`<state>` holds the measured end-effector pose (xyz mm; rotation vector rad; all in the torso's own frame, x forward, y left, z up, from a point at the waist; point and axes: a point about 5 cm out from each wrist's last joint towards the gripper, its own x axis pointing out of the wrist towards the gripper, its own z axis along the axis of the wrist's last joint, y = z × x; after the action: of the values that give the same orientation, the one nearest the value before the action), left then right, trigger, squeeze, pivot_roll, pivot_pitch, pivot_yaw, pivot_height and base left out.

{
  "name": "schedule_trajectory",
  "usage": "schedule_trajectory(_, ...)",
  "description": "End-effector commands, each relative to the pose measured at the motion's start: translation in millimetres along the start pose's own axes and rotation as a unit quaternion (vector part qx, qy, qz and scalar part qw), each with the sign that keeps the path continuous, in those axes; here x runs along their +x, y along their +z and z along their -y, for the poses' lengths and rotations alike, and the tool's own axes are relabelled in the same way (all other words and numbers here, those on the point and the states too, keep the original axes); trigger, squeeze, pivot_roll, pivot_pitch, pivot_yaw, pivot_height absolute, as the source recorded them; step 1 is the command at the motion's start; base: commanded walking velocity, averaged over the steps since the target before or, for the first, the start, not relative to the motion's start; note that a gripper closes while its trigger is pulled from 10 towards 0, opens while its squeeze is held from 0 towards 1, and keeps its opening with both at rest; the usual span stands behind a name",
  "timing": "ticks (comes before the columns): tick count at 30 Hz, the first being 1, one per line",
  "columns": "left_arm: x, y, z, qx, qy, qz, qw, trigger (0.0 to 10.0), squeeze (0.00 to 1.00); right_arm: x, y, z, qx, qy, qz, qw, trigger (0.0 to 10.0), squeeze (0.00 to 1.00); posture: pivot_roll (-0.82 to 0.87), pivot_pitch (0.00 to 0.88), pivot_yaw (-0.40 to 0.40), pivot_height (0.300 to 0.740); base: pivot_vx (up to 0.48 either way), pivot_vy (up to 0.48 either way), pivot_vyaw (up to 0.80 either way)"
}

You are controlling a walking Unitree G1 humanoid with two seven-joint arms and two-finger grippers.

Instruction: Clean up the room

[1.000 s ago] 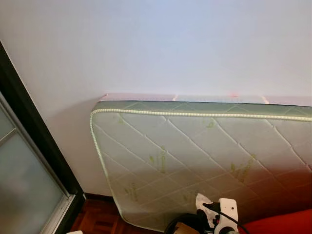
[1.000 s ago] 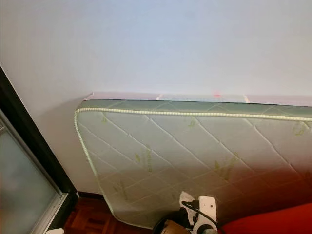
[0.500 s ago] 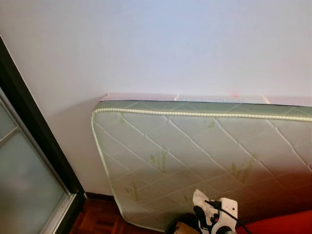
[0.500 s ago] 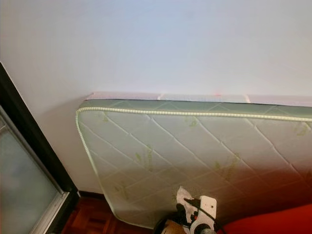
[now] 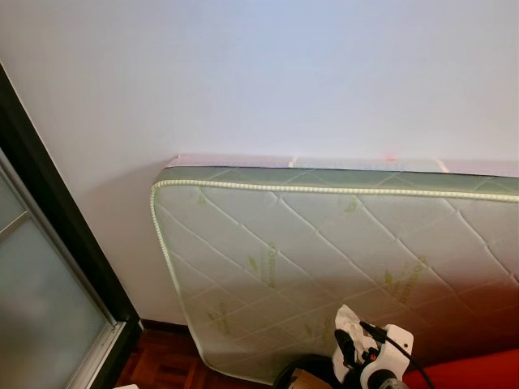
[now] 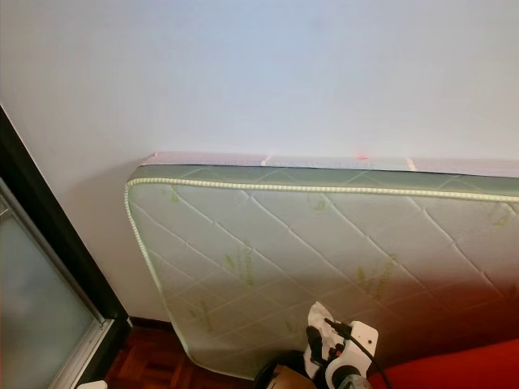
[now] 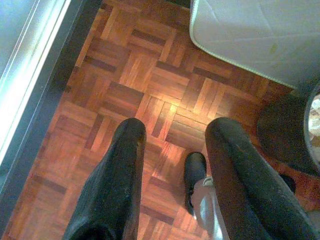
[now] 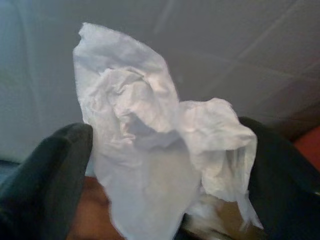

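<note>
A crumpled white tissue point(image 5: 349, 321) sticks up from my right gripper point(image 5: 353, 340), which is open around it low in the eye views, in front of the mattress. In the right wrist view the tissue point(image 8: 145, 150) sits loose between both open black fingers point(image 8: 45, 175). My left gripper point(image 7: 175, 126) hangs open over the parquet floor point(image 7: 125, 95), with nothing between its fingers.
A green quilted mattress point(image 5: 324, 243) leans on its side against the white wall. A dark-framed glass sliding door point(image 5: 40, 308) stands on the left. A red surface point(image 5: 478, 369) is at the bottom right. A dark round object point(image 5: 296, 374) sits low beside the gripper.
My right gripper has shifted slightly right and up, with the tissue loose between its open fingers. The rest of the scene is unchanged.
</note>
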<state>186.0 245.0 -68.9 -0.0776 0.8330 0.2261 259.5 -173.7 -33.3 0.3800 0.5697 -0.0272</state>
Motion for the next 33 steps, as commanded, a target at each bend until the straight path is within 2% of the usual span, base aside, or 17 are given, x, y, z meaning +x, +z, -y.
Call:
schedule_trajectory(1, -4.0, -8, -11.0, 0.003, 0.008, -0.006, 1.000, 10.0, 0.00, -3.5, -20, -3.7, -0.085, 0.009, -0.063, 0.994, 10.0, 1.00, -0.01, 0.000, 0.027, 0.717, 0.000, 0.000, 0.00)
schedule_trajectory(2, -4.0, -8, -11.0, 0.003, 0.008, -0.006, 1.000, 10.0, 0.00, -3.5, -20, -3.7, -0.085, 0.009, -0.063, 0.994, 10.0, 1.00, -0.01, 0.000, 0.027, 0.717, 0.000, 0.000, 0.00)
schedule_trajectory(5, -6.6, -12, -18.5, 0.000, 0.012, -0.007, 1.000, 10.0, 0.00, -1.9, -7, -2.8, 0.027, 0.006, 0.002, 1.000, 10.0, 1.00, -0.01, 0.000, 0.026, 0.717, 0.000, 0.000, 0.00)
schedule_trajectory(8, -7.8, -12, -24.8, 0.000, 0.016, -0.010, 1.000, 10.0, 0.00, -1.3, -2, -2.4, -0.001, 0.002, 0.015, 1.000, 10.0, 1.00, -0.01, 0.000, 0.031, 0.717, 0.000, 0.000, 0.00)
schedule_trajectory(9, -6.9, -10, -25.1, 0.001, 0.016, -0.011, 1.000, 10.0, 0.00, -0.9, 1, -7.4, -0.067, 0.018, 0.027, 0.997, 10.0, 1.00, -0.01, 0.000, 0.031, 0.717, 0.000, 0.000, 0.00)
schedule_trajectory(12, -5.3, -6, -23.1, 0.001, 0.016, -0.010, 1.000, 10.0, 0.00, -0.3, 5, -12.8, -0.030, 0.039, 0.053, 0.997, 10.0, 1.00, -0.01, 0.000, 0.028, 0.717, 0.000, 0.000, 0.00)
schedule_trajectory(13, -4.5, -5, -21.1, 0.001, 0.015, -0.010, 1.000, 10.0, 0.00, 0.6, 4, -11.6, 0.018, 0.032, 0.043, 0.998, 10.0, 1.00, -0.01, 0.000, 0.029, 0.717, 0.000, 0.000, 0.00)
schedule_trajectory(15, -3.9, -5, -18.9, 0.001, 0.015, -0.010, 1.000, 10.0, 0.00, 0.7, -6, -8.9, 0.019, 0.013, -0.007, 1.000, 10.0, 1.00, -0.01, 0.000, 0.029, 0.717, 0.000, 0.000, 0.00)
schedule_trajectory(16, -3.7, -4, -18.0, 0.001, 0.015, -0.010, 1.000, 10.0, 0.00, 0.3, -11, -7.5, 0.005, 0.004, -0.030, 1.000, 10.0, 1.00, -0.01, 0.000, 0.030, 0.717, 0.000, 0.000, 0.00)
schedule_trajectory(17, -3.0, -5, -13.4, 0.003, 0.012, -0.011, 1.000, 10.0, 0.00, -1.7, -15, -3.8, -0.083, -0.009, -0.047, 0.995, 10.0, 1.00, 0.00, 0.000, 0.030, 0.717, 0.000, 0.000, 0.00)
schedule_trajectory(18, -3.0, -5, -13.4, 0.003, 0.012, -0.011, 1.000, 10.0, 0.00, -1.7, -15, -3.8, -0.083, -0.009, -0.047, 0.995, 10.0, 1.00, 0.00, 0.000, 0.030, 0.717, 0.000, 0.000, 0.00)
schedule_trajectory(19, -2.6, -6, -9.7, 0.003, 0.010, -0.011, 1.000, 10.0, 0.00, -0.6, -2, -4.3, -0.094, -0.011, 0.008, 0.995, 10.0, 1.00, 0.00, 0.000, 0.029, 0.717, 0.000, 0.000, 0.00)
schedule_trajectory(22, -2.6, -7, -8.0, 0.002, 0.009, -0.012, 1.000, 10.0, 0.00, 1.8, 18, -4.3, -0.018, -0.017, 0.076, 0.997, 10.0, 1.00, -0.01, 0.000, 0.031, 0.717, 0.000, 0.000, 0.00)
schedule_trajectory(25, -2.4, -8, -5.7, 0.005, 0.008, -0.014, 1.000, 10.0, 0.00, 3.9, 20, -4.8, -0.024, -0.017, 0.061, 0.998, 10.0, 1.00, -0.02, 0.000, 0.034, 0.717, 0.000, 0.000, 0.00)
schedule_trajectory(26, -2.2, -8, -4.7, 0.006, 0.007, -0.014, 1.000, 10.0, 0.00, 4.7, 19, -6.5, -0.045, -0.011, 0.051, 0.998, 10.0, 0.00, -0.01, 0.000, 0.032, 0.717, 0.000, 0.000, 0.00)
schedule_trajectory(29, -2.1, -7, -4.4, 0.005, 0.007, -0.014, 1.000, 10.0, 0.00, 4.7, 17, -5.9, -0.057, -0.017, 0.040, 0.997, 10.0, 0.00, -0.01, 0.000, 0.032, 0.717, 0.000, 0.000, 0.00)
schedule_trajectory(33, -3.9, -9, -11.8, 0.002, 0.010, -0.011, 1.000, 10.0, 0.00, 3.1, 13, -4.7, -0.050, -0.020, 0.041, 0.998, 10.0, 0.00, 0.00, 0.000, 0.025, 0.717, 0.000, 0.000, 0.00)
